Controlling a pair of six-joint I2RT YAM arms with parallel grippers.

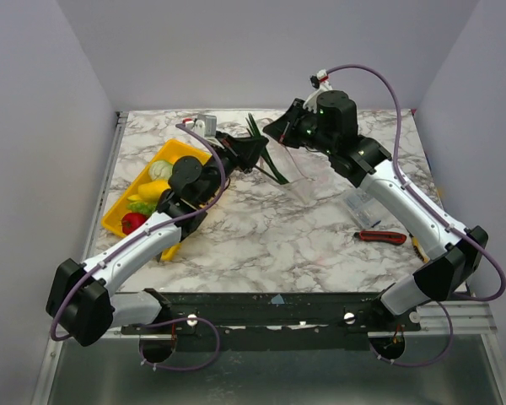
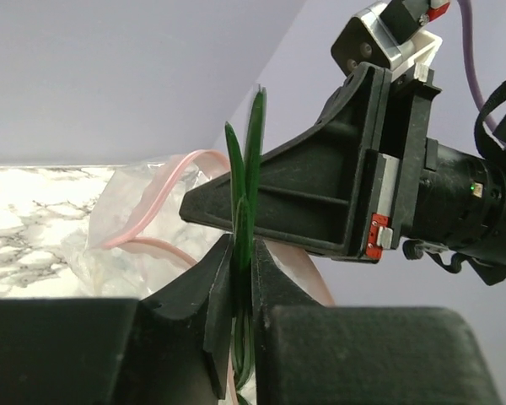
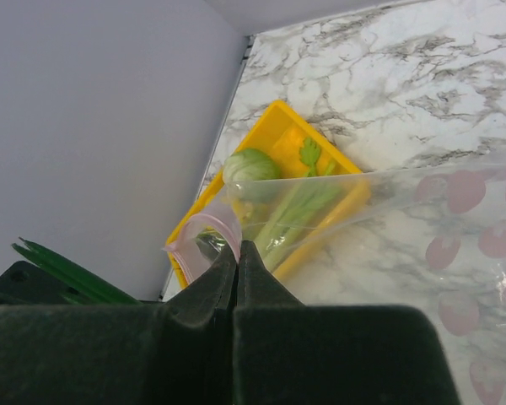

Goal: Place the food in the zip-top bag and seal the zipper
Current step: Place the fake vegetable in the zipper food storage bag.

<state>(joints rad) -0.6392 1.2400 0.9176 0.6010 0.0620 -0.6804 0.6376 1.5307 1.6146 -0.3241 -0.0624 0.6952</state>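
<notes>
- Hanging from your right gripper [image 3: 238, 246], the clear bag [image 3: 422, 219] is lifted off the table at the back centre. The fingers are pressed together on its edge, right at the pink zipper strip [image 3: 201, 219], which curls up beside them.
- You have the bag's mouth gaping; pale pink spots are printed on its side.
- Your left gripper [image 2: 243, 253] is clamped on the thin green stalks [image 2: 253, 143], which stand upright between its fingers. They are just beside the right gripper and close to the bag's mouth.
- You can see the rest of the food in a yellow tray [image 1: 111, 221] at the table's left edge: a round pale green piece [image 1: 159, 170], a yellow oval [image 1: 154, 189] and a red piece [image 1: 133, 222].
- On your right, a small clear packet [image 1: 364, 205] lies flat, with a red-handled tool [image 1: 381, 237] nearer to you.
- Your table [image 1: 270, 236] has a white marble pattern with grey veins.
- Plain pale lilac walls [image 1: 261, 51] close it in at the back and on both sides.
</notes>
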